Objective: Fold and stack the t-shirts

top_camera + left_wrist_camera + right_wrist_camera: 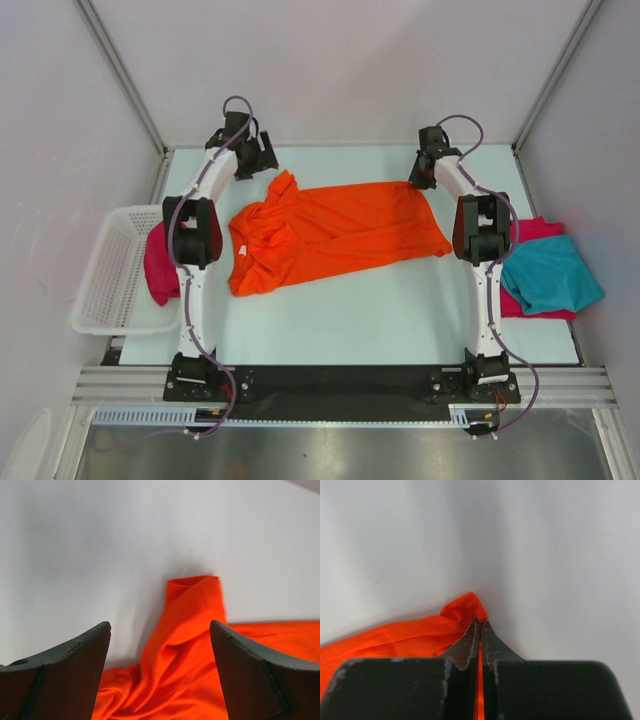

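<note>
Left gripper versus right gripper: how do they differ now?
The left gripper stands open and holds nothing; the right gripper is shut on the orange t-shirt. The left is by the shirt's left end, the right at its right corner. Both sit at the shirt's far edge.

spread t-shirt: table centre | basket: left edge | stacked t-shirts: right edge

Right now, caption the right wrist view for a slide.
Right end effector, shut, pinching a corner of the orange t-shirt.
</note>
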Robot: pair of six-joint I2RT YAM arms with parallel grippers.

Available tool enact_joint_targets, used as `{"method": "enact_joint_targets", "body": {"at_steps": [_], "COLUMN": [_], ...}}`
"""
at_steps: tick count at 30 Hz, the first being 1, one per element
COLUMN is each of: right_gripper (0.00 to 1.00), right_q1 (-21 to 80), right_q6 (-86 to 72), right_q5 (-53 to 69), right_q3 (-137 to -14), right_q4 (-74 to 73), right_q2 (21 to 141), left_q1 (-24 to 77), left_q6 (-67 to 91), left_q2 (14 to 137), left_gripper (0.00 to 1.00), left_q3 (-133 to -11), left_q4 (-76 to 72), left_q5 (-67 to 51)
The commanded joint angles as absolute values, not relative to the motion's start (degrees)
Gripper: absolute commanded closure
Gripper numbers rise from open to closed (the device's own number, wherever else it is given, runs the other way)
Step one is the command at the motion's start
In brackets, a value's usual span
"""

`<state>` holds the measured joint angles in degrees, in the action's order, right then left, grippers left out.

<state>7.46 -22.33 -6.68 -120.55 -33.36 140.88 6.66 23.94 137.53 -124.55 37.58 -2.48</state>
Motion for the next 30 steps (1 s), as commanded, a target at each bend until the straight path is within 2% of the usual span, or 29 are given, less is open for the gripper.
{"method": "enact_joint_targets", "body": {"at_steps": [1, 6, 21, 23, 24, 25, 30], "right_gripper": [1.00, 1.00, 1.00, 1.00, 1.00, 1.00, 1.00], "right_q1": [8.7, 9.1, 9.6, 9.8, 9.8, 10.0, 10.0], "right_q6": [-22.0, -21.6, -21.4, -21.4, -21.4, -21.4, -21.3], "right_q5": [-5.8, -6.2, -8.0, -8.2, -8.2, -8.3, -9.1], "right_q3": [-121.8, -121.7, -119.4, -119.2, -119.2, -119.2, -118.9], "right_q4": [-36.4, -36.6, -37.0, -37.1, -37.3, -37.3, -37.4], "right_q2": [140.5, 140.0, 138.4, 138.4, 138.4, 138.4, 137.8], "left_q1": [7.4, 6.3, 6.1, 6.0, 6.0, 6.0, 5.9], "left_q6": [23.6, 24.7, 24.1, 23.7, 23.8, 23.8, 24.2], "left_q2": [132.2, 138.3, 143.0, 142.7, 142.6, 142.6, 141.1], "left_gripper": [0.14, 0.16, 0.19, 0.29, 0.38, 0.70, 0.91], "left_q3": [-126.0, -129.7, -126.7, -126.0, -125.9, -125.4, -122.8], "left_q4": [32.1, 31.1, 30.0, 29.6, 29.4, 29.4, 28.0], "left_q5": [-8.9, -16.0, -17.8, -18.4, -18.5, -18.5, -17.8]}}
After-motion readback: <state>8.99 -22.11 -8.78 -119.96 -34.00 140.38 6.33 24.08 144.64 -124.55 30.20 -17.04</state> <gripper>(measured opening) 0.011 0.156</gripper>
